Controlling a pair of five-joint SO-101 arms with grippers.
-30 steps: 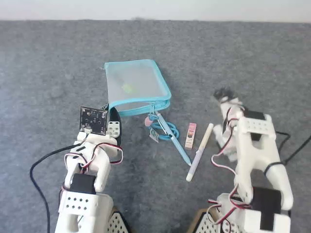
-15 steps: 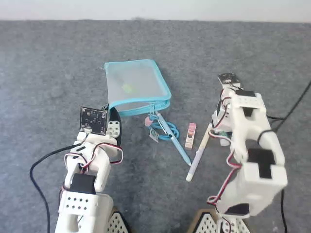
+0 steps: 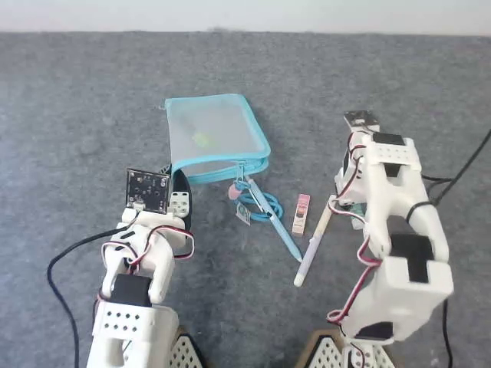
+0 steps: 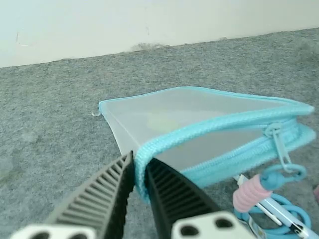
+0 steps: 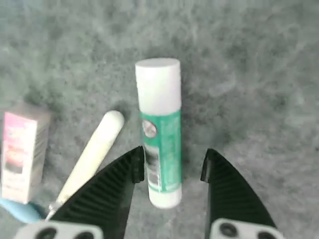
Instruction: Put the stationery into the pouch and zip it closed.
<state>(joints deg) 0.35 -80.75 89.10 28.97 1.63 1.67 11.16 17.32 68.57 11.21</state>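
Left pincer (image 4: 138, 163) clamped on the pouch (image 4: 199, 112) edge, right pincer (image 5: 173, 162) apart over a glue stick (image 5: 158, 94) on the bench (image 5: 239, 59)

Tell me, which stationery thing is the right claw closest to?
The white-and-green glue stick: it lies inside the open right claw. The cream pen and the pink box lie off to one side.

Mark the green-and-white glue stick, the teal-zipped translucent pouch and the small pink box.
green-and-white glue stick (image 5: 169, 139), right wrist view, green label.
teal-zipped translucent pouch (image 3: 215, 134), high view, clear panel.
small pink box (image 3: 301, 213), high view, middle.
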